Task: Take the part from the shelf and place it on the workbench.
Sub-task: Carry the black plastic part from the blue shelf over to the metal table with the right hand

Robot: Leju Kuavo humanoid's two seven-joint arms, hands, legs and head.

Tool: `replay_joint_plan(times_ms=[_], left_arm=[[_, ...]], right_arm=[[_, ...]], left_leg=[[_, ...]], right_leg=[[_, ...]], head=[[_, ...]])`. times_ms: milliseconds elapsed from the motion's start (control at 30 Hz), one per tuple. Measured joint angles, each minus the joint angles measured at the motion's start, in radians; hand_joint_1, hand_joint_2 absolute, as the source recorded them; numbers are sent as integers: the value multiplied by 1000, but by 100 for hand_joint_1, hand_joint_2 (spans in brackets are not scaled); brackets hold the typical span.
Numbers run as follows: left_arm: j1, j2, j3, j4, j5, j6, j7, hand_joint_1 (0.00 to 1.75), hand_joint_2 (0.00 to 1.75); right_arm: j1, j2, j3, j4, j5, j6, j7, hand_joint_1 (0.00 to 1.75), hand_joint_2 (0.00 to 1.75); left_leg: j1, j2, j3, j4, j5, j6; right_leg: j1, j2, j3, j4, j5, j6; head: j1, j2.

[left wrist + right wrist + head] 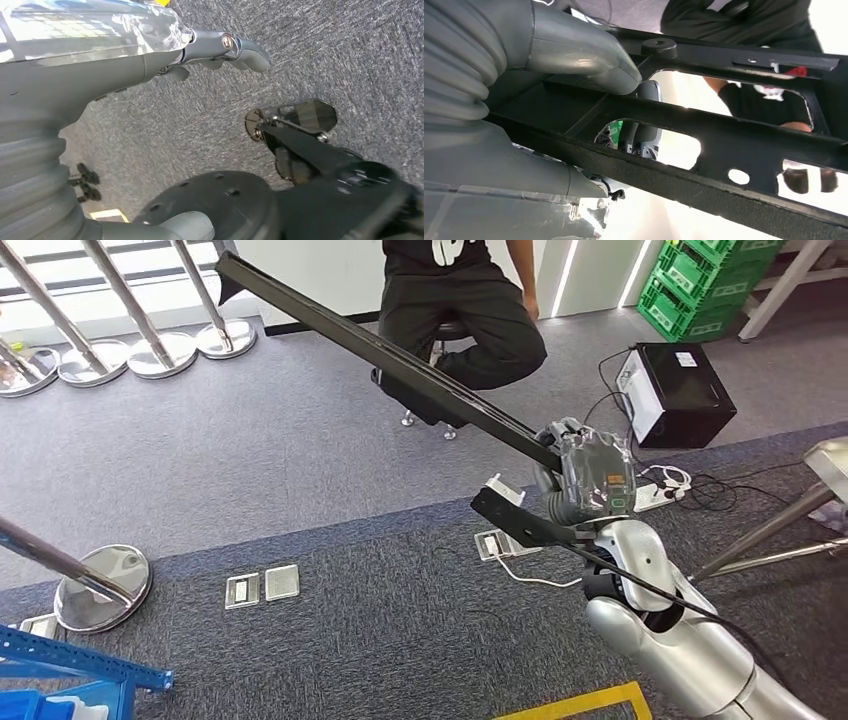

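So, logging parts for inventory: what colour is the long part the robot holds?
Black; the long part shows best in the head view.

Your right arm (665,625) came up from the lower right of the head view, silver and bent, with its wrist turned inward. Your right hand (590,478) was wrapped around the long black part (400,358) near one end; in the right wrist view the thick grey thumb (589,60) pressed on the part's frame and darker fingers (644,127) curled behind it. Your left hand (220,47) hung over the floor, fingers loosely curled, holding nothing.
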Motion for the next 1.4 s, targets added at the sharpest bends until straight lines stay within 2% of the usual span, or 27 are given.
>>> replay_joint_plan(times_ms=[33,67,133,200,267,333,367,433,467,500,533,567,633,700,767,833,900,967,1000,1033,1067,1133,1167,1233,1300,1367,1400], left_arm=[[0,0,0,0,0,0,0,0,175],[-1,0,0,0,0,0,0,0,175],[-1,0,0,0,1,0,-2,0,175],[-2,0,1,0,1,-1,-5,0,175],[-4,0,1,0,1,-2,-9,0,175],[-5,0,1,0,2,-4,-12,0,175],[-6,0,1,0,2,-4,-13,0,175],[-5,0,2,0,1,-4,-17,0,175],[-4,0,2,0,1,-4,-18,0,175],[-3,0,2,0,1,-4,-19,0,175],[-3,0,2,0,1,-5,-21,0,175],[-4,0,2,0,1,-6,-22,0,175],[-5,0,2,0,1,-7,-23,0,175],[-5,0,2,0,1,-8,-23,0,175],[-5,0,2,0,1,-8,-23,0,175],[-6,0,3,0,1,-10,-23,0,175],[-5,0,3,0,1,-11,-24,0,175],[-2,0,3,0,1,-11,-24,0,175],[-1,0,3,0,1,-11,-24,0,175],[0,0,3,0,1,-11,-24,0,175],[0,0,3,0,1,-12,-24,0,175],[0,0,3,0,1,-12,-24,0,175],[-1,0,3,0,1,-12,-24,0,175],[-1,0,5,0,1,-12,-24,0,175],[-2,0,6,0,0,-12,-24,0,175],[-3,0,8,0,-1,-12,-24,0,175],[-4,0,10,0,-3,-12,-24,0,175]], right_arm=[[0,2,0,0,-1,0,-1,175,175],[0,3,1,1,-1,0,-3,175,175],[-1,7,1,1,-1,-1,-7,175,175],[-3,9,1,2,-2,-1,-9,175,175],[-5,9,1,4,-2,-1,-13,175,175],[-6,10,1,6,-2,-1,-15,175,175],[-8,11,1,6,-2,-1,-15,175,175],[-12,12,2,9,-3,-2,-16,175,175],[-12,13,2,10,-3,-2,-16,175,175],[-11,14,3,13,-4,-2,-16,175,175],[-11,14,4,15,-4,-2,-17,175,175],[-11,14,5,16,-4,-2,-17,175,175],[-13,14,5,18,-4,-3,-18,175,175],[-17,16,5,18,-4,-4,-19,175,175],[-19,17,5,19,-4,-4,-19,175,175],[-21,19,5,20,-4,-4,-20,175,175],[-24,21,6,20,-4,-4,-21,175,175],[-24,23,9,22,-4,-4,-21,175,175],[-23,25,11,24,-4,-4,-21,175,175],[-22,26,13,25,-4,-4,-21,175,175],[-22,26,14,26,-4,-3,-21,175,175],[-21,28,14,26,-4,-4,-21,175,175],[-22,28,14,26,-4,-4,-21,175,175],[-21,28,14,27,-5,-4,-19,175,175],[-21,28,14,28,-5,-4,-19,175,175],[-21,28,14,28,-4,-4,-18,175,175],[-21,27,14,28,-4,-4,-18,175,175]], left_leg=[[1,-1,11,-31,29,0],[3,-6,36,-92,69,2],[7,-37,91,-222,127,5],[7,-56,110,-274,138,10],[3,-44,110,-280,143,20],[3,-28,113,-289,150,34],[4,-21,115,-294,153,40],[1,-7,115,-297,155,45],[-1,1,114,-297,155,46],[-2,9,114,-297,154,46],[-4,16,115,-297,154,46],[-5,23,116,-297,153,46],[-7,36,119,-296,150,42],[-9,47,121,-296,148,34],[-9,59,124,-298,146,24],[-6,51,123,-280,129,14],[-3,22,90,-195,75,9],[-2,4,30,-64,14,5],[-2,2,8,-20,4,4],[-1,0,4,-15,15,3],[0,-2,18,-49,45,4],[5,-30,76,-183,117,5],[8,-45,97,-236,138,6],[7,-60,109,-276,145,12],[4,-41,109,-284,151,24],[5,-24,114,-296,158,36],[6,-16,116,-300,160,40]], right_leg=[[-1,11,0,2,-1,0],[-1,22,1,4,-1,2],[-3,41,-1,11,-4,8],[-4,56,-7,16,-5,16],[-7,67,-10,14,-1,28],[-8,45,-20,35,-16,39],[-8,25,-36,71,-37,43],[-10,-10,-92,193,-98,50],[-12,-15,-119,252,-120,52],[-13,-17,-135,286,-127,52],[-13,-18,-132,282,-115,51],[-12,-22,-109,238,-87,48],[-3,-52,-36,95,-28,37],[9,-73,4,10,-7,26],[15,-61,5,-1,-6,18],[10,-47,9,-11,1,9],[5,-35,14,-18,5,-1],[6,-18,14,-17,5,-6],[6,-7,14,-15,5,-7],[6,4,14,-13,4,-7],[5,15,14,-10,3,-6],[4,36,12,-1,-1,0],[4,46,8,5,-4,4],[2,62,-2,11,-3,14],[-2,73,-6,11,-2,25],[-2,47,-22,45,-24,34],[-2,25,-43,92,-50,38]], head=[[-4,0],[-8,0],[-15,0],[-16,0],[-13,0],[-8,0],[-3,0],[13,0],[18,0],[22,0],[26,0],[30,0],[37,0],[42,0],[42,0],[39,0],[28,0],[16,0],[12,0],[9,0],[5,0],[-3,0],[-6,0],[-6,0],[-5,0],[-1,0],[5,0]])
